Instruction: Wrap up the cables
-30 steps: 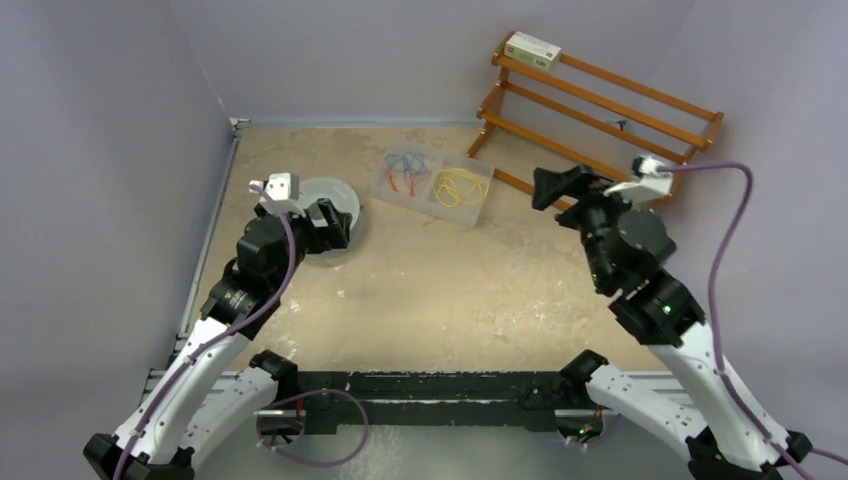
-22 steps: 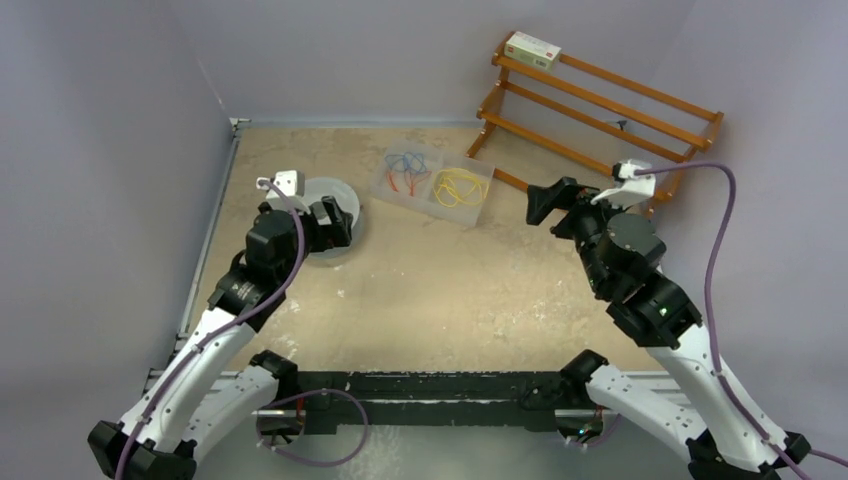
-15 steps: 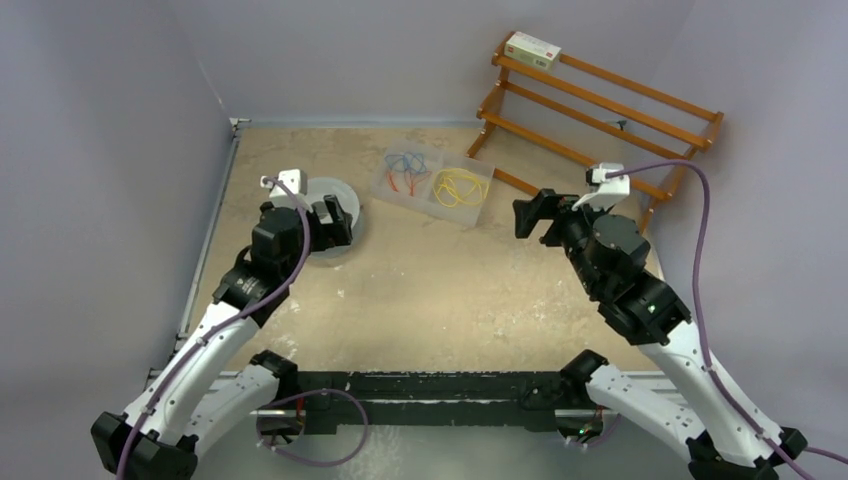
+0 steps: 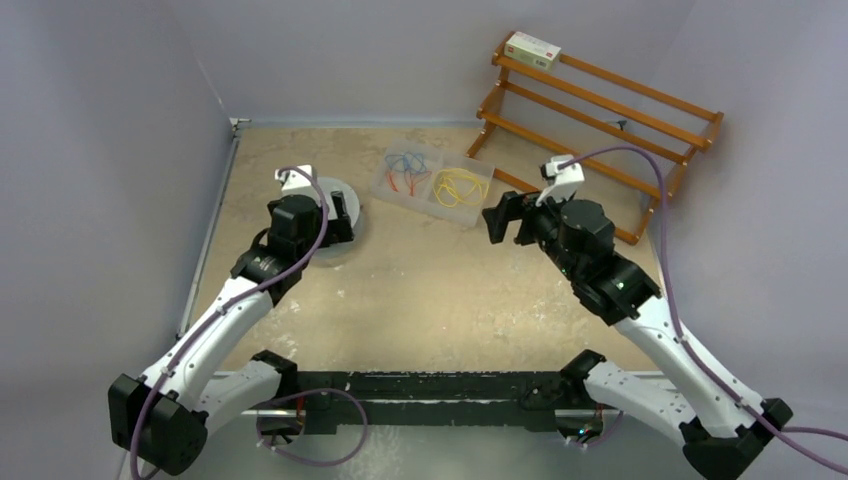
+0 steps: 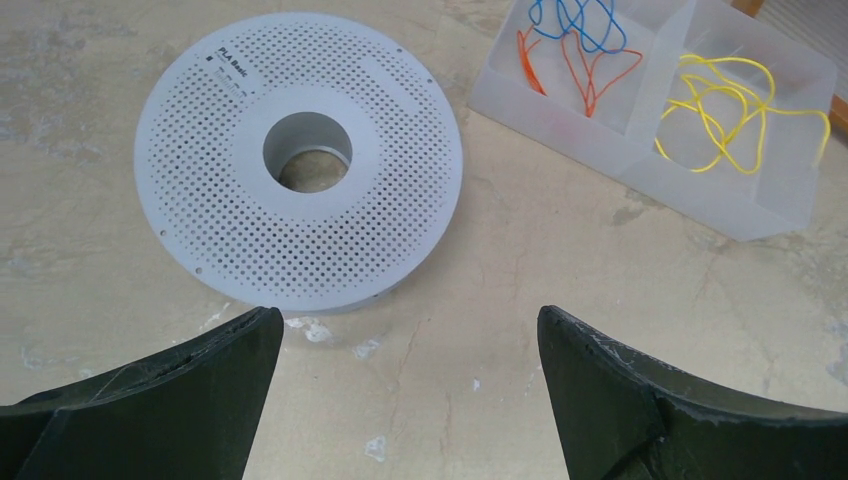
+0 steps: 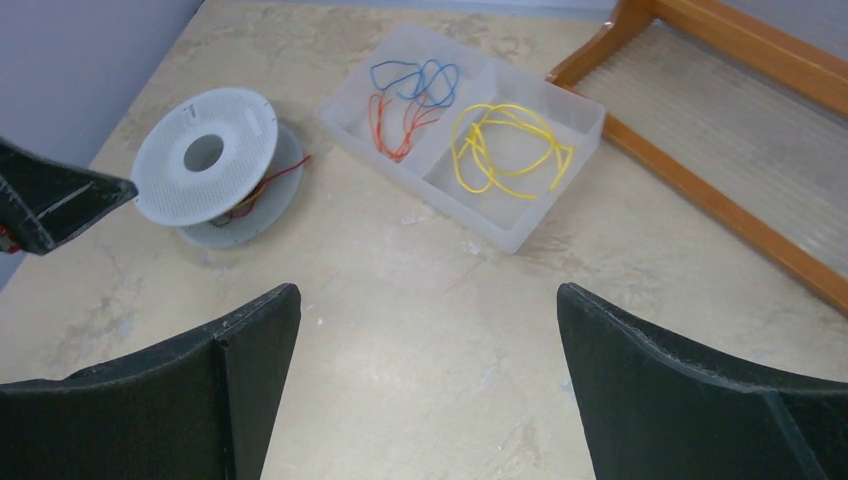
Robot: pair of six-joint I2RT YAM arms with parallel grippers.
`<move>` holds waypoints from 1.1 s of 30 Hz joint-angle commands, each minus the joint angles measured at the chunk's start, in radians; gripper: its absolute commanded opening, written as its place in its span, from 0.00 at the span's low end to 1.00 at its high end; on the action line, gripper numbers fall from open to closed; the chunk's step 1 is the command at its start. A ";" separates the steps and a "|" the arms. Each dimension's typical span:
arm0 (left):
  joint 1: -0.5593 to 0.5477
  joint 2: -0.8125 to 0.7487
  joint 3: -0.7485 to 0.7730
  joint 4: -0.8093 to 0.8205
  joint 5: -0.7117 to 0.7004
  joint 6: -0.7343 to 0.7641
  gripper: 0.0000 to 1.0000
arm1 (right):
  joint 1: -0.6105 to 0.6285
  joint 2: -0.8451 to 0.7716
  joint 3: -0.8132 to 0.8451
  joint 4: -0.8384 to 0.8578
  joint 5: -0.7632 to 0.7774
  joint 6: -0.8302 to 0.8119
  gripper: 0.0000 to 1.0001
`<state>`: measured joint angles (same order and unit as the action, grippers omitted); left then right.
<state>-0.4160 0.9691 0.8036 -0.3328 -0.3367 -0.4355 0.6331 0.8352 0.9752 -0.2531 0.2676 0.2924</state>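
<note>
The yellow cable (image 4: 458, 187) lies loosely coiled in the right compartment of a clear tray (image 4: 480, 214). It also shows in the left wrist view (image 5: 730, 110) and the right wrist view (image 6: 505, 145). A grey perforated spool (image 4: 340, 200) lies flat to the left of the tray, also in the left wrist view (image 5: 300, 160) and the right wrist view (image 6: 205, 155). My left gripper (image 4: 333, 225) is open and empty just at the near side of the spool (image 5: 405, 320). My right gripper (image 4: 500, 222) is open and empty, near the tray's right front corner (image 6: 428, 292).
Thin red and blue wires (image 4: 405, 170) lie in the tray's left compartment. A red wire (image 6: 270, 180) shows between the spool's discs. A wooden rack (image 4: 590, 100) with a small box (image 4: 532, 48) stands at the back right. Grey walls close the left and back sides.
My right gripper has swung left from beside the rack to the tray's right front corner. My left wrist has shifted right, with its gripper staying at the spool. Both stay open.
</note>
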 commanded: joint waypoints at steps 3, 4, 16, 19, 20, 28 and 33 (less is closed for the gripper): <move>0.058 0.016 0.050 0.021 0.035 -0.022 0.98 | 0.001 0.162 0.016 0.140 -0.130 -0.027 0.99; 0.062 0.016 0.050 0.020 0.039 -0.022 0.98 | 0.002 0.195 0.026 0.151 -0.140 -0.025 0.99; 0.067 -0.012 0.041 0.010 0.060 -0.026 0.96 | 0.001 0.560 0.220 0.224 -0.135 0.059 0.92; 0.067 -0.027 0.040 0.012 0.065 -0.028 0.96 | 0.001 0.621 0.246 0.264 -0.118 0.090 0.90; 0.068 -0.032 0.040 0.011 0.068 -0.028 0.96 | 0.001 0.645 0.261 0.271 -0.116 0.098 0.89; 0.068 -0.061 0.037 0.011 0.084 -0.028 0.96 | 0.001 0.840 0.410 0.291 -0.103 0.157 0.86; 0.069 -0.073 0.037 0.017 0.110 -0.031 0.96 | 0.001 0.964 0.517 0.290 -0.113 0.193 0.83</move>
<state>-0.3538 0.9195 0.8082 -0.3397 -0.2573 -0.4534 0.6331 1.7435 1.3876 -0.0074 0.1394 0.4381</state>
